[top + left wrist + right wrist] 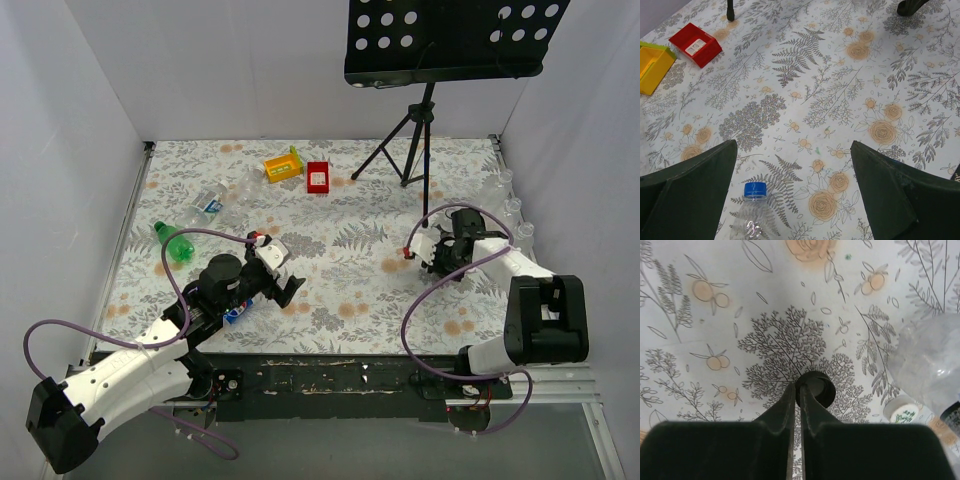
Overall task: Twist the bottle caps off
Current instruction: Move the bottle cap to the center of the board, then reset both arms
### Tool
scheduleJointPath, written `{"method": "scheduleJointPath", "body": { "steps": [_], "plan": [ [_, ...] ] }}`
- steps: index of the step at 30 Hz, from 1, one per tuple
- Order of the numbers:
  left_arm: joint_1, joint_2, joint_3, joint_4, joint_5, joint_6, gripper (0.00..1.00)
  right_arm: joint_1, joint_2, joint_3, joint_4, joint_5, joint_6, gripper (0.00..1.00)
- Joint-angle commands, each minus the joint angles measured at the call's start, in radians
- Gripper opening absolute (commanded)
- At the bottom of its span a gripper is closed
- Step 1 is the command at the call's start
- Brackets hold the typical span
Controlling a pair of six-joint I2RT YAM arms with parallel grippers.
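Small black round plastic cap (815, 389), off its bottle, sits at the right gripper (797, 388) tips, jaws pressed together; we can't tell if it's pinched. Blue screw cap (755, 190) on a clear plastic bottle (752, 222) lies below the left gripper (792, 145), spread wide. Next, we judge: clamp there, twist.

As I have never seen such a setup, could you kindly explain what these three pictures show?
These are two robot arms bolted at a table's near edge. One picture looks down from above; the other two come from cameras on each wrist. On the flowered cloth lie a red tray, a yellow tray, a green bottle and clear bottles. The left hand is open near a lying bottle with a blue cap, holding nothing. The right hand is shut, with a dark cap right at its tips; whether it pinches it I cannot tell. A whitish cap lies nearby.
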Motion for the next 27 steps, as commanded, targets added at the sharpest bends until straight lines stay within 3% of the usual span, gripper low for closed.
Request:
{"method": "scheduleJointPath", "body": {
  "steps": [1,4,8,17,20,23,25,27],
  "plan": [
    [0.005,-0.02,0.002,0.016,0.007,0.0,0.98,-0.037,0.025,0.044,0.045,0.04,-0.006,0.13],
    [0.005,-0.023,0.002,0.016,0.006,-0.001,0.98,-0.05,0.02,0.064,0.021,0.034,0.004,0.3],
    [0.003,-0.024,0.004,0.016,0.009,-0.004,0.98,-0.053,-0.05,0.097,-0.044,-0.038,0.031,0.45],
    [0.05,-0.044,0.028,0.045,0.006,-0.101,0.98,-0.054,-0.268,0.208,-0.197,-0.187,0.244,0.59],
    [0.144,-0.021,0.068,0.042,0.085,-0.186,0.98,-0.065,-0.377,0.241,-0.142,-0.21,0.387,0.72],
    [0.241,0.034,0.134,0.028,0.182,-0.283,0.98,-0.07,-0.44,0.293,-0.064,-0.151,0.563,0.98],
    [0.27,0.063,0.186,-0.012,0.194,-0.331,0.98,-0.098,-0.413,0.353,-0.04,-0.073,0.706,0.98],
    [0.293,0.083,0.249,-0.039,0.187,-0.375,0.98,-0.112,-0.387,0.424,-0.062,-0.101,0.761,0.98]
  ]
}}
